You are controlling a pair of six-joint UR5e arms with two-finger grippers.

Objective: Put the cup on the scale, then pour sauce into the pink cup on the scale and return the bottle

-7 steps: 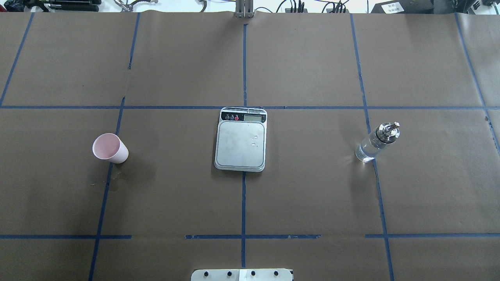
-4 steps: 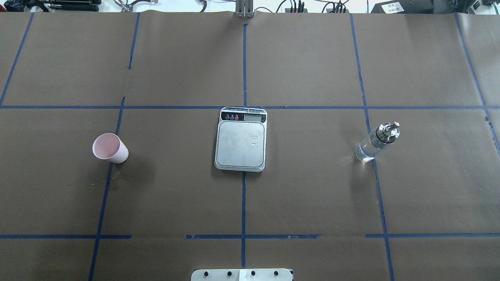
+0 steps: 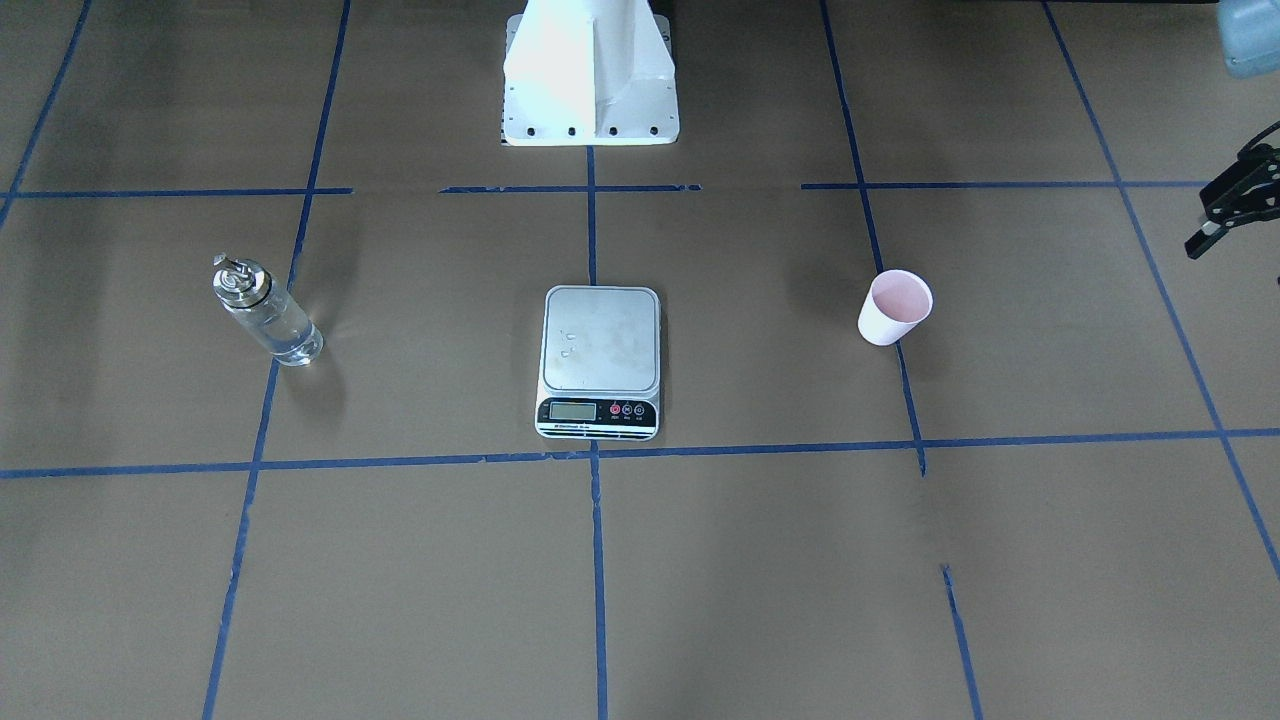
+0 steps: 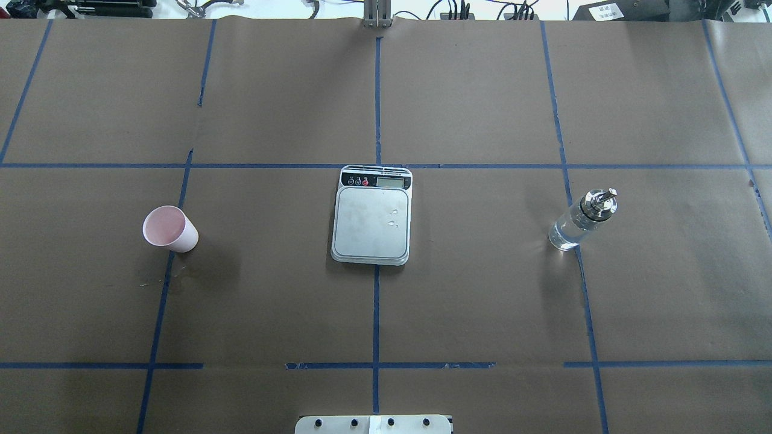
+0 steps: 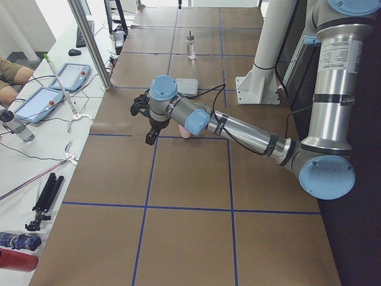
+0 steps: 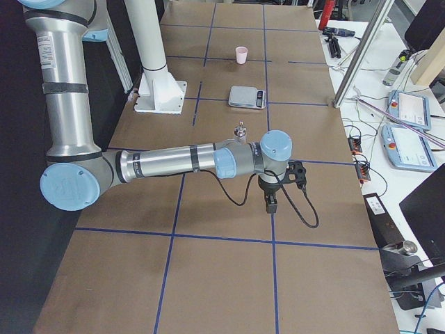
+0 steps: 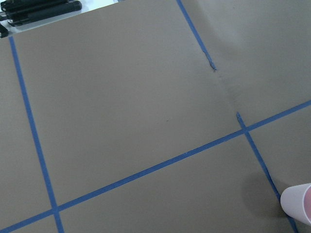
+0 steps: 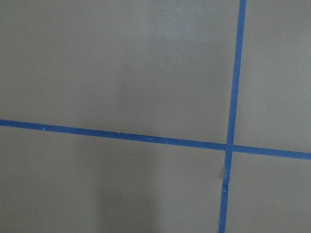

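Cup (image 4: 170, 228) stands upright on the counter (image 4: 271, 301), on the robot's left side and well apart from the scale (image 4: 372, 223) in the middle. The scale has a few droplets (image 4: 393, 217) on its platform. The bottle (image 4: 580, 221) stands upright on the right with clear sauce (image 4: 564, 238) inside. The left hand (image 5: 150, 138) hangs over the counter beyond the cup, and the right hand (image 6: 270, 204) beyond the bottle. I cannot tell how far either is open.

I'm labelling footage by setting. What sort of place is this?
Probably a robotics lab: a brown paper-covered table gridded with blue tape, a silver jointed robot arm with blue caps, and grey touchscreen teach pendants beside it.
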